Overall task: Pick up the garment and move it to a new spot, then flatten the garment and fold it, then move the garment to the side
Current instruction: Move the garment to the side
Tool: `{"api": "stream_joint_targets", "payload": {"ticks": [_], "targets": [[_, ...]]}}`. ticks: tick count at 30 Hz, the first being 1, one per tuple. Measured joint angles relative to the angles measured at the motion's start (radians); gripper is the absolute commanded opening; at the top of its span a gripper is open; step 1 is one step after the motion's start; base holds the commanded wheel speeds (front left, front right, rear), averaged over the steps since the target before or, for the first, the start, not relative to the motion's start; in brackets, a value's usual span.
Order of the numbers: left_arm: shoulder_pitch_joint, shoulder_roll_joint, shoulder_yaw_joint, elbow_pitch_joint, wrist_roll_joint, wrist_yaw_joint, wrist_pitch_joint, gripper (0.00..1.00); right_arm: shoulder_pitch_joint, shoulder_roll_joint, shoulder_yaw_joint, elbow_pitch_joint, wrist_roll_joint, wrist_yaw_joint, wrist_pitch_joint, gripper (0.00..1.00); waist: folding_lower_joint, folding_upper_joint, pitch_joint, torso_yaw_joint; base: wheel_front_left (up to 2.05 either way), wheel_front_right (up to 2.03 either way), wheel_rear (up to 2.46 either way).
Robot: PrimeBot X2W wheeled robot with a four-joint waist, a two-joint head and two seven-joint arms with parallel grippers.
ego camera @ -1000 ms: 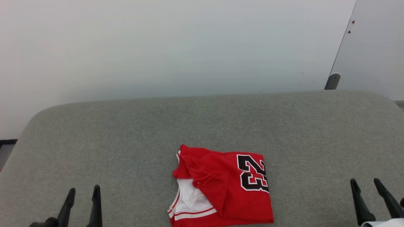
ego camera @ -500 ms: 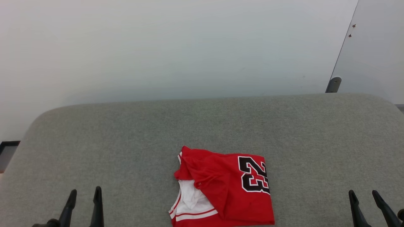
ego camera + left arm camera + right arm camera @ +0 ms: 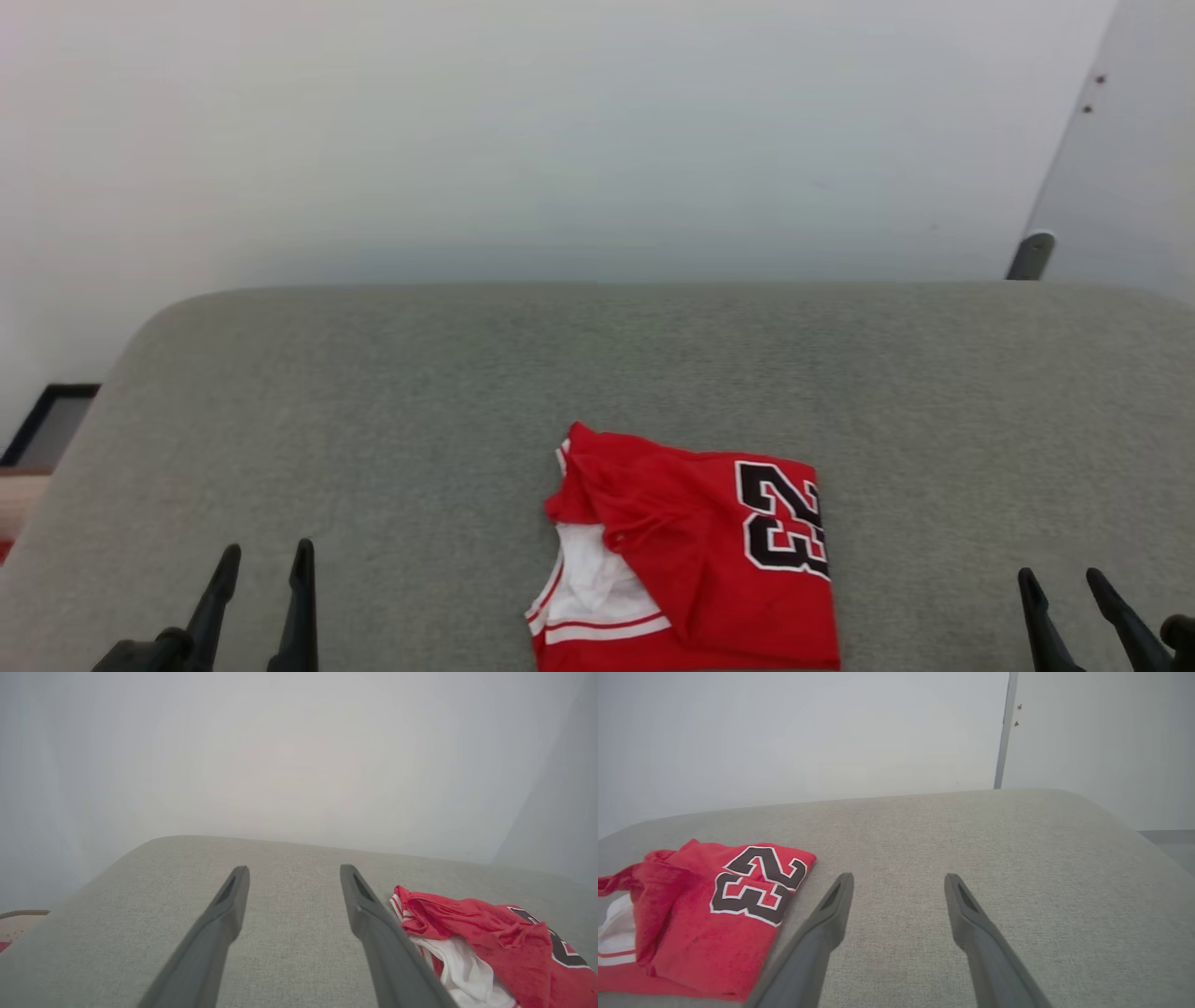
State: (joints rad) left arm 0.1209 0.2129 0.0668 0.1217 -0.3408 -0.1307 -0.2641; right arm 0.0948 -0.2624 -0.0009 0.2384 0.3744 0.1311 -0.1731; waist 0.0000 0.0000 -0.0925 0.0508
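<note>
Nearest the robot, the left pincer [image 3: 266, 551] and the right pincer [image 3: 1061, 574] hang released at the lower corners of the head view, fingers spread wide, nothing between them, each well apart from the cloth. Between them, at the near edge of the grey fabric-covered bench [image 3: 448, 373], lies the red jersey T-shirt [image 3: 691, 551], folded into a rough rectangle. A white sleeve [image 3: 593, 583] with red-white striped trim shows at its left side, and the black white-edged "23" [image 3: 782, 518] lies on its right side. Behind the bench stands a pale wall [image 3: 560, 140]. At far right are a grey post [image 3: 1030, 257] and a pale panel [image 3: 1139, 159].
</note>
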Motion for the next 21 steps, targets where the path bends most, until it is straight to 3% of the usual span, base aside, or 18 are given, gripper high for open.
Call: {"api": "stream_joint_targets", "payload": {"ticks": [21], "targets": [[-0.032, -0.005, -0.049, 0.041, 0.018, 0.009, 0.001, 1.0, -0.158, -0.039, 0.143, 0.084, 0.085, 0.0, 0.259, 1.0, 0.0, 0.0, 0.035, 0.201, 0.0, 0.0, 0.0]]}}
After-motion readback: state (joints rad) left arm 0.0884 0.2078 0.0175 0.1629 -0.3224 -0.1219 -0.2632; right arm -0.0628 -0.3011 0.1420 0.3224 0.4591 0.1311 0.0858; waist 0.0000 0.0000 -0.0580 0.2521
